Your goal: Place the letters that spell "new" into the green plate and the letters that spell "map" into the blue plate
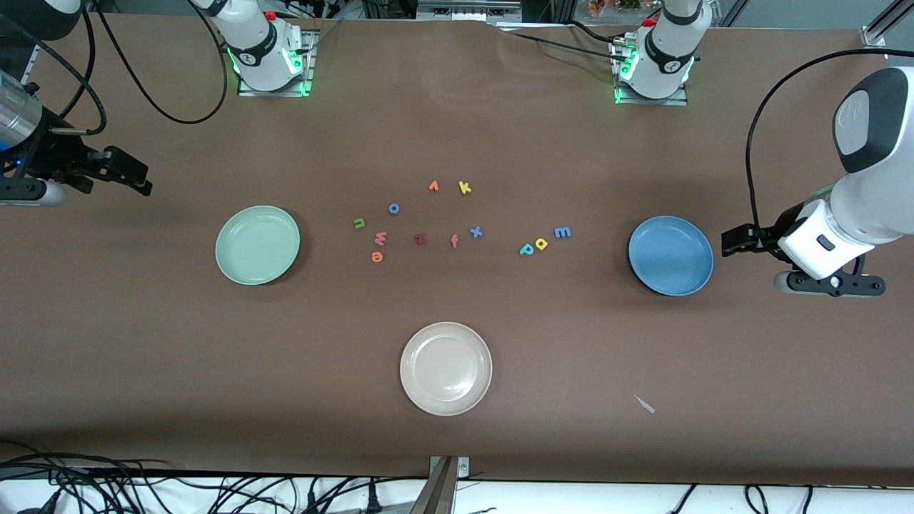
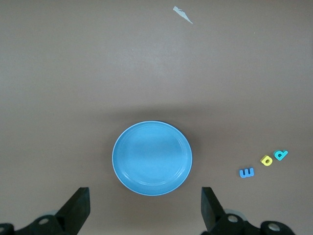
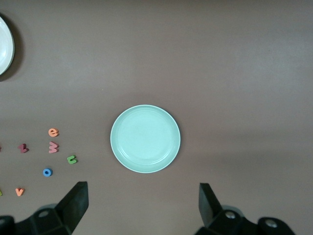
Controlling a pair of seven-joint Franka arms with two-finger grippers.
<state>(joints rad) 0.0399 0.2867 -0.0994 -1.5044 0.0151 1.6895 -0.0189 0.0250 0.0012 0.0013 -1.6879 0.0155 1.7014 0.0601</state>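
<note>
A brown table surface (image 1: 457, 128) fills nearly the whole field, evenly lit, with soft shadows. Black cables (image 1: 164, 492) lie tangled along a pale strip at the edge nearest the front camera, where a metal bracket (image 1: 444, 485) sits at the table's middle. A small white scrap (image 1: 645, 404) rests on the surface.

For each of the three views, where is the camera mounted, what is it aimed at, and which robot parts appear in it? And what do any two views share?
Front view: high across the table, facing both bases; shows all three plates, the scattered letters and both arms waiting at the table's ends.
Left wrist view: on the left arm, looking down at the blue plate; the open left gripper frames the edge.
Right wrist view: on the right arm, looking down at the green plate; the open right gripper shows.
Shared: the blue "m" appears in the front and left wrist views.
</note>
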